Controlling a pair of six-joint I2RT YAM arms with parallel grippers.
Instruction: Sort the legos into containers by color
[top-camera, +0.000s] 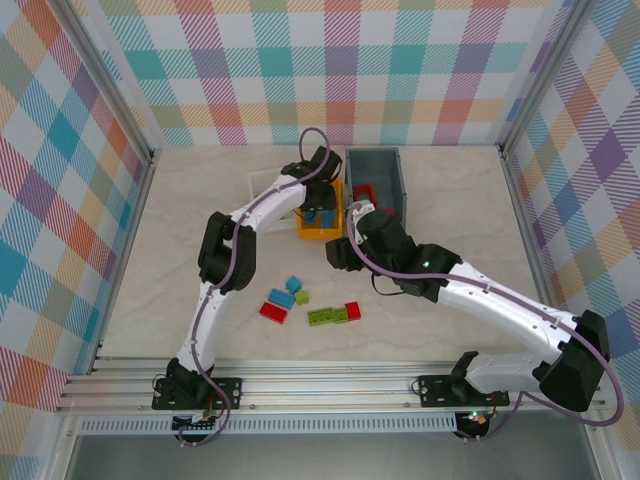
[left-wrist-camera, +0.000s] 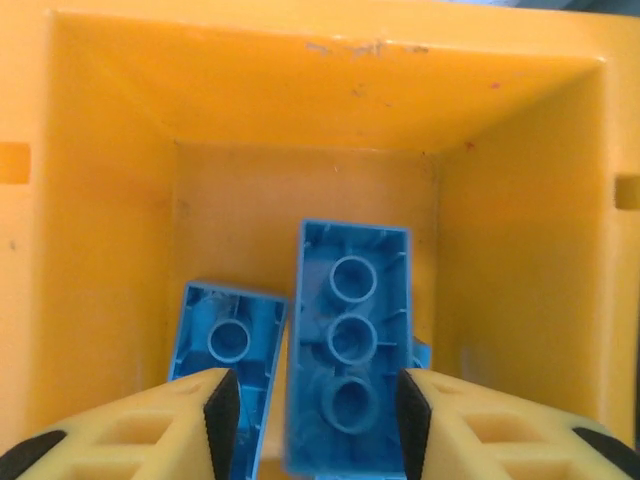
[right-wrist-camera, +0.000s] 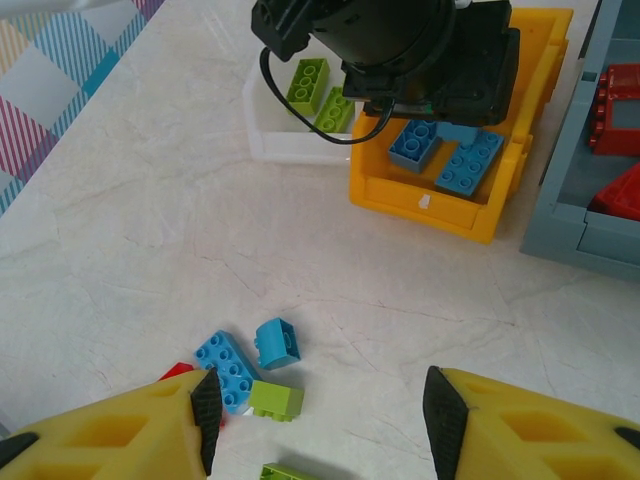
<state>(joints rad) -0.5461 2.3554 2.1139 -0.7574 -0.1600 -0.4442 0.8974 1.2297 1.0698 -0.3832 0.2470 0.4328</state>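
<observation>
My left gripper (left-wrist-camera: 318, 400) is open, low inside the orange bin (left-wrist-camera: 500, 250). Between its fingers lies a long blue brick (left-wrist-camera: 350, 340), studs down, next to a second blue brick (left-wrist-camera: 228, 340). From above, the left gripper (top-camera: 320, 208) sits over the orange bin (top-camera: 312, 236). My right gripper (right-wrist-camera: 320, 400) is open and holds nothing above the table. Loose legos lie at its lower left: a blue brick (right-wrist-camera: 228, 370), a cyan one (right-wrist-camera: 277, 343), a green one (right-wrist-camera: 275, 400) and a red one (right-wrist-camera: 175, 372). The top view shows the same pile (top-camera: 310, 303).
The white bin (right-wrist-camera: 290, 150) holds green bricks (right-wrist-camera: 308, 82). The dark grey bin (right-wrist-camera: 570, 230) to the right of the orange one holds red pieces (right-wrist-camera: 612, 108). Bare table lies between the bins and the pile. The enclosure has patterned walls.
</observation>
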